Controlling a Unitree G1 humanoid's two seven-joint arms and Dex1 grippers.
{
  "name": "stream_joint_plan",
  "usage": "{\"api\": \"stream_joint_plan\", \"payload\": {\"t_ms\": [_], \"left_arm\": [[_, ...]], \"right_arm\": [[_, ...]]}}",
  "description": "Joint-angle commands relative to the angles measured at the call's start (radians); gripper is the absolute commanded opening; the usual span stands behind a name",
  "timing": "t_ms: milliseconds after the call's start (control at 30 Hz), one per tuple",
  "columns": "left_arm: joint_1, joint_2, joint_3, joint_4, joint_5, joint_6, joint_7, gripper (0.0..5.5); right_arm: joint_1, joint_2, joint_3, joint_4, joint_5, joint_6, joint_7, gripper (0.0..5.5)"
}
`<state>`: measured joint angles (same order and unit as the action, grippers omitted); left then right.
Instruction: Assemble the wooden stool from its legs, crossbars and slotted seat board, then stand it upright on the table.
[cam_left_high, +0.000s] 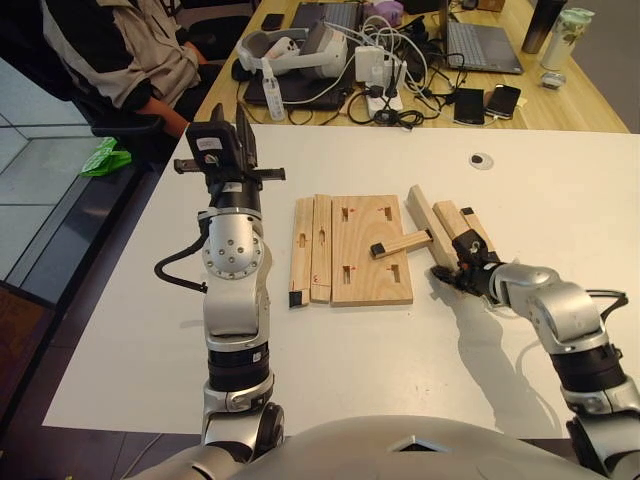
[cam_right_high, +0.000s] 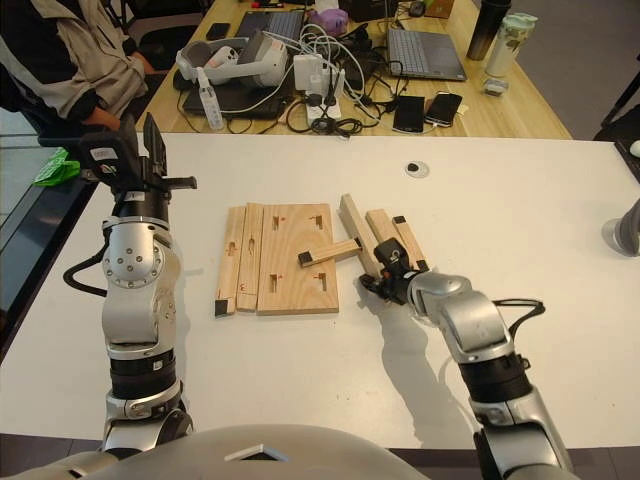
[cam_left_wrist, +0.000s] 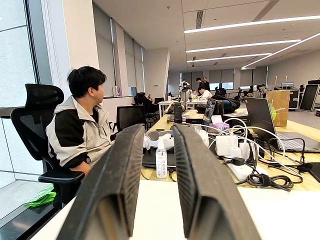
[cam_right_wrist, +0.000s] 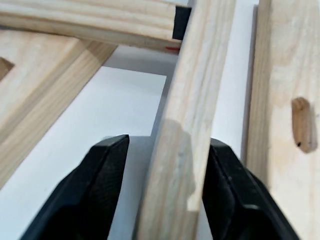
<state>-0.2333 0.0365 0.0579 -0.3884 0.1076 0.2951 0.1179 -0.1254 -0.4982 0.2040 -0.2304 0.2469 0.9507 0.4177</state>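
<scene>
Nearest you, your right gripper (cam_right_wrist: 167, 146) straddles the pale pine leg bar (cam_right_wrist: 195, 90) just right of the slotted pine seat board (cam_left_high: 365, 282), fingers not clamped yet; it's prob light, stiff, slick, so pinch its flat sides; farther back, left gripper (cam_left_wrist: 159, 134) sits raised, slightly open, empty.

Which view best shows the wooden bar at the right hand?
Right wrist view: the wooden bar sits inside the right hand, a gap at one finger. Eye views show it small, partly under the hand. Left wrist view faces the desk.
</scene>
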Motion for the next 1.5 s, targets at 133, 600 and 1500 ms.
{"api": "stream_joint_plan", "payload": {"t_ms": [133,600,1500], "left_arm": [[-0.008,-0.006,-0.002,-0.008,0.004,0.015,0.005,1.04],[0.016,-0.020,-0.009,-0.019,0.006,0.015,0.012,1.04],[0.059,-0.019,-0.018,-0.037,0.007,0.022,0.007,1.04]], "right_arm": [[0.056,0.081,-0.076,0.014,-0.002,-0.026,-0.073,2.35],[0.073,0.153,-0.142,-0.006,-0.002,-0.103,-0.100,2.35],[0.110,0.219,-0.150,-0.015,0.001,-0.123,-0.119,2.35]]}}
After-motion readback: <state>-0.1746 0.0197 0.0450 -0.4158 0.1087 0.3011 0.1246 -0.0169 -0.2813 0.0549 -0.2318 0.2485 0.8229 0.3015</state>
